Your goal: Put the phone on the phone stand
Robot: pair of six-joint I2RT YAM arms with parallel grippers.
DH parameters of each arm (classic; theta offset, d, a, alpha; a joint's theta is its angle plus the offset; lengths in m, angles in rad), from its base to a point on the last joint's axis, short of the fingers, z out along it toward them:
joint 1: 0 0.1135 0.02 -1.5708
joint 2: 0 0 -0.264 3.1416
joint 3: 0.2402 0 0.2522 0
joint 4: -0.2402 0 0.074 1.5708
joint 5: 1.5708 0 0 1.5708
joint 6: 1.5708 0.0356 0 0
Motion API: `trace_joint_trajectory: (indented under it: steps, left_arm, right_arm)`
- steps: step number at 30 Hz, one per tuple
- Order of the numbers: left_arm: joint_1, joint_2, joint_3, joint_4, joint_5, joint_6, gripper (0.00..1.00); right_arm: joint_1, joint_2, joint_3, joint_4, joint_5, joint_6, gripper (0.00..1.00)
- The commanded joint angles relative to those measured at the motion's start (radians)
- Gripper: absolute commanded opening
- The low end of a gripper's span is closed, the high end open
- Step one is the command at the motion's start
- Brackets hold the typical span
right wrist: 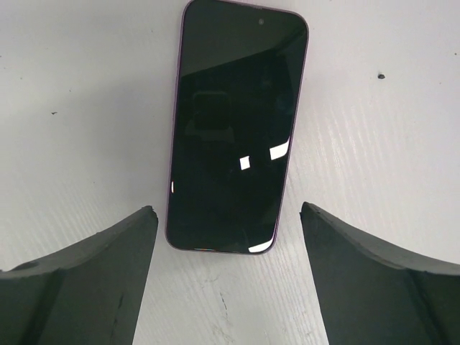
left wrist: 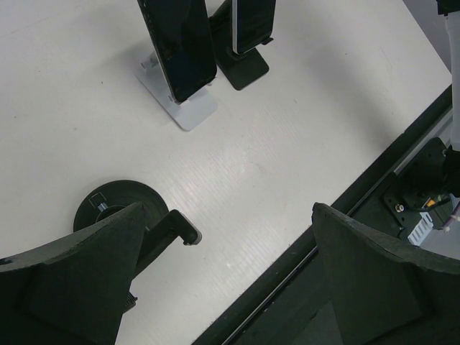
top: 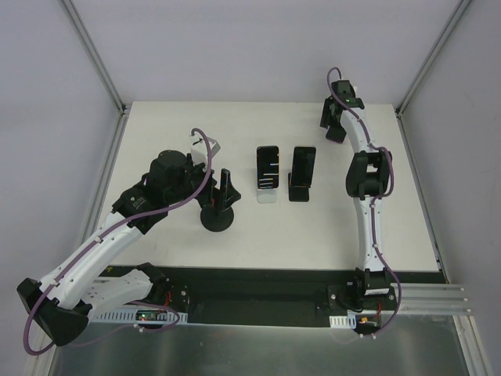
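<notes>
A phone [right wrist: 233,129] with a purple edge lies flat, screen up, on the white table at the back right. My right gripper [right wrist: 228,210] hovers open above its lower end, one finger on each side, not touching it. In the top view that gripper [top: 335,129] hides part of the phone. An empty black phone stand [top: 216,213] with a round base stands left of centre, and also shows in the left wrist view [left wrist: 115,205]. My left gripper [top: 205,176] is open and empty well above that stand, whose clamp arm [left wrist: 171,228] shows by the left finger [left wrist: 72,277] in the wrist view.
Two other phones lean upright mid-table: one on a white stand [top: 268,168] and one on a black stand [top: 301,174]; both also show in the left wrist view [left wrist: 180,50] [left wrist: 248,32]. A black rail [top: 258,286] runs along the table's near edge.
</notes>
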Motion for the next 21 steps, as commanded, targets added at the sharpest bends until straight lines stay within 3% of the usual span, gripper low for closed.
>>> trace_joint_trajectory:
  steps: [1, 5, 8, 11, 14, 18, 20, 21]
  left_arm:
    - [0.008, -0.007, 0.0, 0.039, 0.029, -0.009, 0.97]
    - [0.008, -0.002, -0.001, 0.039, 0.03, -0.008, 0.97]
    - [0.008, -0.001, -0.003, 0.041, 0.035, -0.009, 0.97]
    - [0.007, -0.006, -0.001, 0.045, 0.039, -0.014, 0.97]
    - [0.008, -0.009, -0.004, 0.047, 0.041, -0.015, 0.97]
    - [0.008, -0.006, -0.007, 0.047, 0.038, -0.012, 0.97]
    - [0.008, -0.004, -0.006, 0.047, 0.039, -0.012, 0.97]
    - [0.007, -0.004, -0.006, 0.047, 0.041, -0.012, 0.97]
  right_arm:
    - [0.018, 0.006, 0.052, -0.018, 0.041, -0.049, 0.85]
    - [0.077, -0.07, -0.048, 0.074, 0.151, -0.177, 0.89]
    - [0.077, -0.092, -0.029, 0.054, 0.204, -0.233, 0.83]
    - [0.077, -0.114, -0.072, 0.095, 0.159, -0.297, 0.78]
    - [0.091, -0.085, -0.04, 0.1, 0.089, -0.363, 0.7]
    - [0.102, -0.046, -0.028, 0.095, 0.044, -0.426, 0.49]
    - [0.102, -0.043, -0.052, 0.094, 0.012, -0.49, 0.45]
    - [0.105, -0.04, -0.057, 0.106, 0.039, -0.513, 0.37]
